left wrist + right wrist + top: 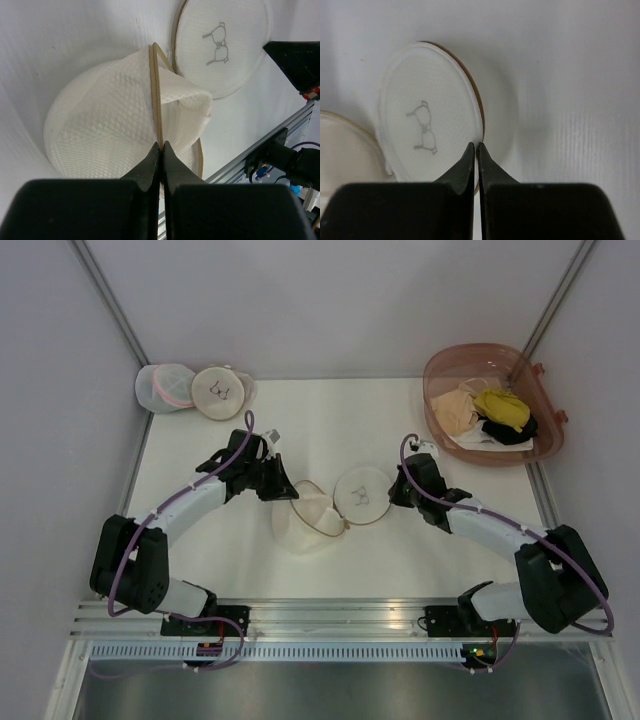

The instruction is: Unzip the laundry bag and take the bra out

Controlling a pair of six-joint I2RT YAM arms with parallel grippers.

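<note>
Sitting well beyond the right gripper (pixel 393 492) and off to its right, at the far corner, a brown see-through tub (pixel 470 348) holds four pieces of clothing; the mustard-yellow bra (pixel 502 407) lies on top, a beige garment (pixel 455 410) touches it on the left, and a black garment (pixel 512 432) lies just on its near side. The laundry bag (pixel 310 525) lies between the two grippers, unzipped and spread into two halves that join at one point of the rim. The left gripper (pixel 283 490) is clamped shut on the tan zipper tape of the cupped half, which rises straight up to its fingertips in the wrist view. The flat half with the bra drawing lies right in front of the right gripper, whose jaws are closed tip to tip against the brown rim; whether any trim is pinched there I cannot tell. Far beyond the left gripper, in the back left corner, a white mesh bag (pixel 163 387) with pink trim touches a second disc bag (pixel 220 392). The table (pixel 330 420) is white; pale grey walls (pixel 330 300) close it in on three sides; a metal rail (pixel 330 615) runs along the near edge.
</note>
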